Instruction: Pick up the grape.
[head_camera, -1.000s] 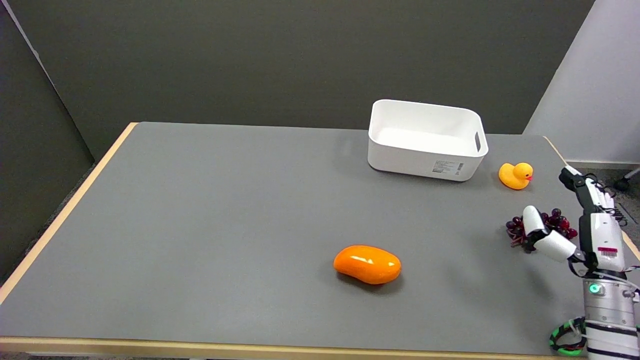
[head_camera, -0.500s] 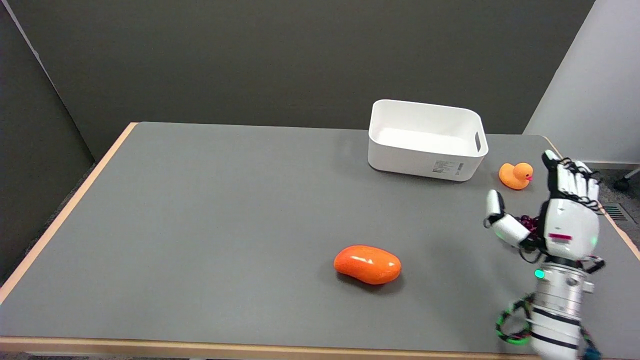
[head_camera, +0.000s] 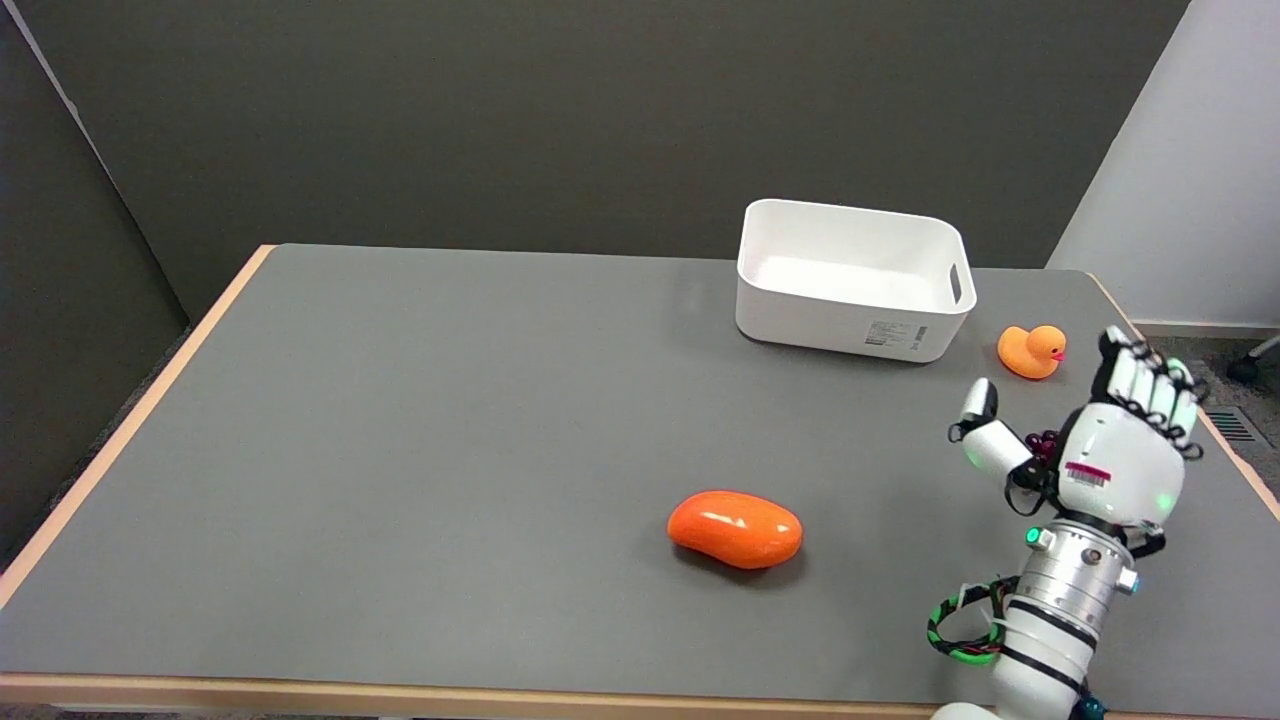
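Observation:
My right hand (head_camera: 1112, 455) hovers over the dark purple grape bunch (head_camera: 1042, 441) near the table's right edge. Its white back faces the camera and hides nearly all of the bunch; only a few grapes show between the thumb and the palm. The thumb (head_camera: 982, 430) sticks out to the left, apart from the other fingers (head_camera: 1150, 385), which reach toward the back. I cannot see any finger closed around the grapes, nor whether the palm touches them.
A yellow rubber duck (head_camera: 1031, 351) sits just behind the hand. A white bin (head_camera: 853, 279) stands further back, left of the duck. An orange mango-like fruit (head_camera: 735, 528) lies mid-table to the left. The table's right edge (head_camera: 1235, 465) runs close beside the hand.
The hand has swung in from the right over the grape bunch and turned palm forward, covering most of it. The grapes, duck, bin and orange fruit have stayed put.

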